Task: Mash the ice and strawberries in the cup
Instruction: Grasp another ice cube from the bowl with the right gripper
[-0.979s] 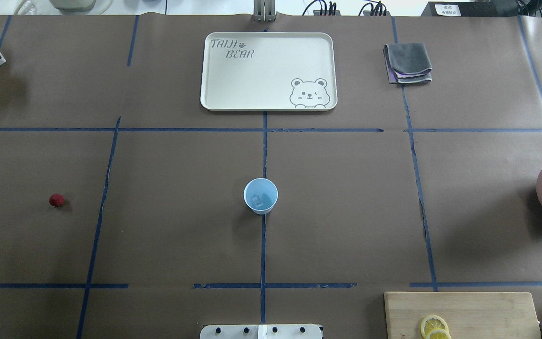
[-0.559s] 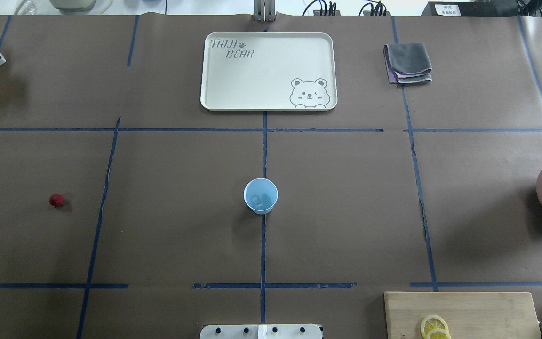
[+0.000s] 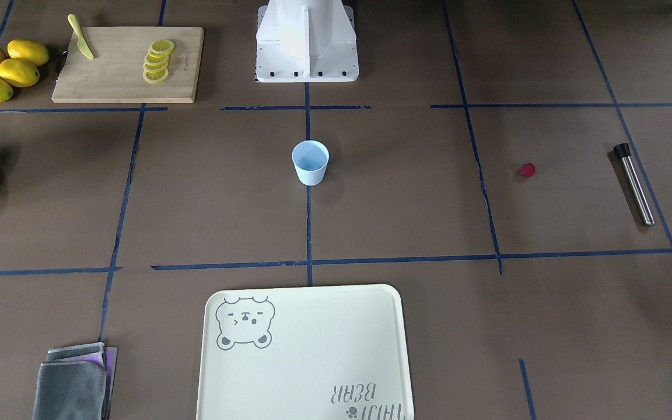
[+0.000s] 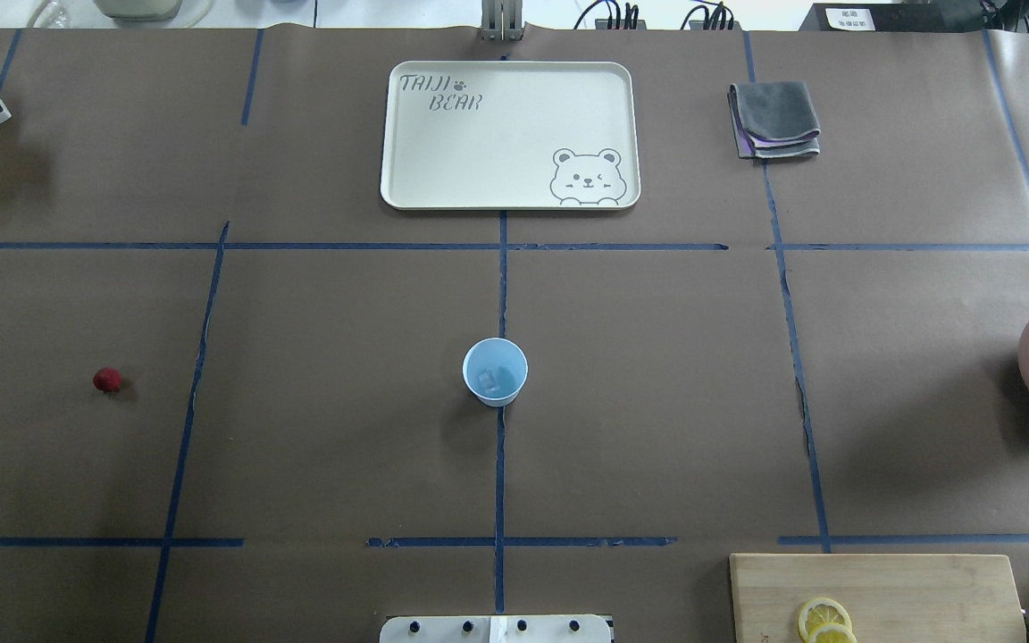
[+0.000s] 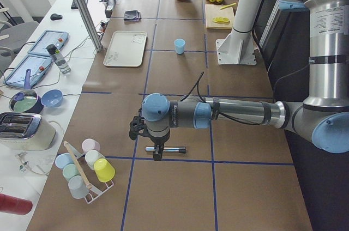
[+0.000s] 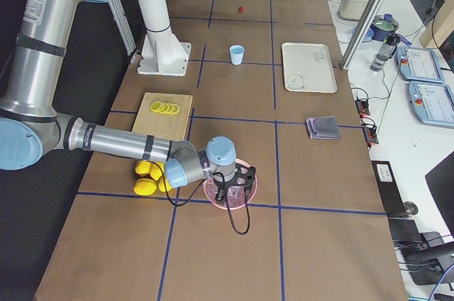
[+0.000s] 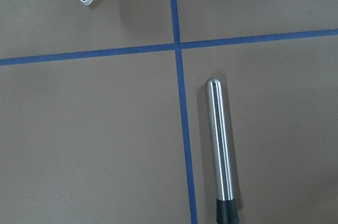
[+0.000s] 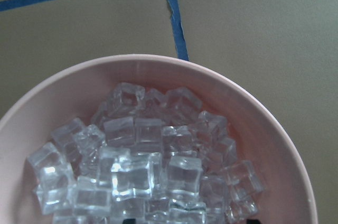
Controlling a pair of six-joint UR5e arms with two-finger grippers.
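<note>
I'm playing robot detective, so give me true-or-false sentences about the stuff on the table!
The cup stands upright with ice inside. True.
The strawberry is inside the cup. False: the strawberry lies outside, well apart from it.
The pink bowl holds ice cubes. True.
The lemon slices sit on the tray. False: the lemon slices are on the cutting board.
The metal stick lies flat. True.
</note>
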